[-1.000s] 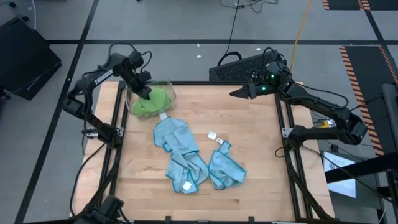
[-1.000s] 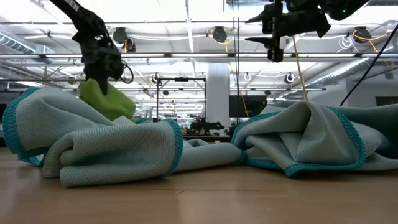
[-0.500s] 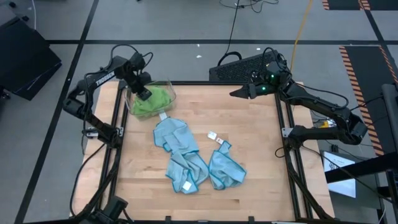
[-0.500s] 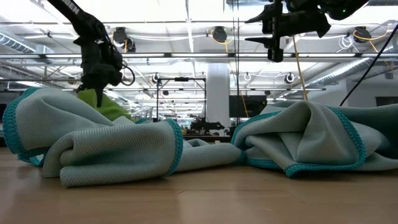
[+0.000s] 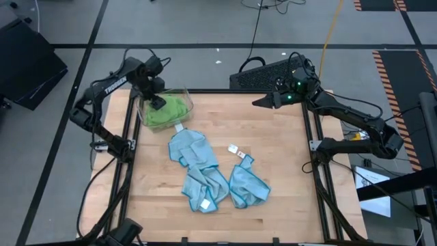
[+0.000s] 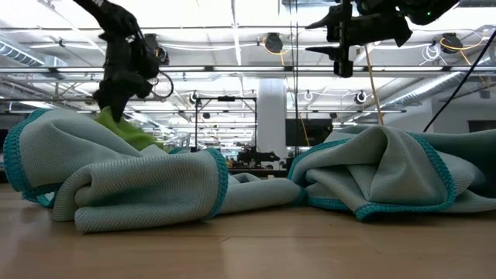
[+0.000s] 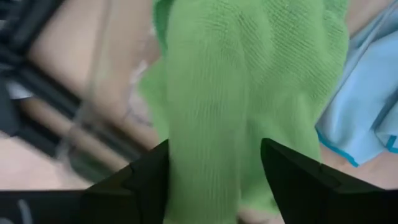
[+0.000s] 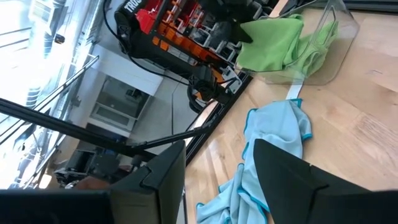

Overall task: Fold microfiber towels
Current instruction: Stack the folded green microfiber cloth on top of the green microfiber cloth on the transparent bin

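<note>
Left pincer: parted above green towels in clear bin; a fold may be snagged. Right pincer: parked open at far counter edge. Blue towels: left crumpled.

bright overhead lights; left wrist blurry

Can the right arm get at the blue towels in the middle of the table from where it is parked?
Probably yes: the right gripper hovers over the table's far edge, the blue towels lie uncovered, and nothing stands between them.
</note>
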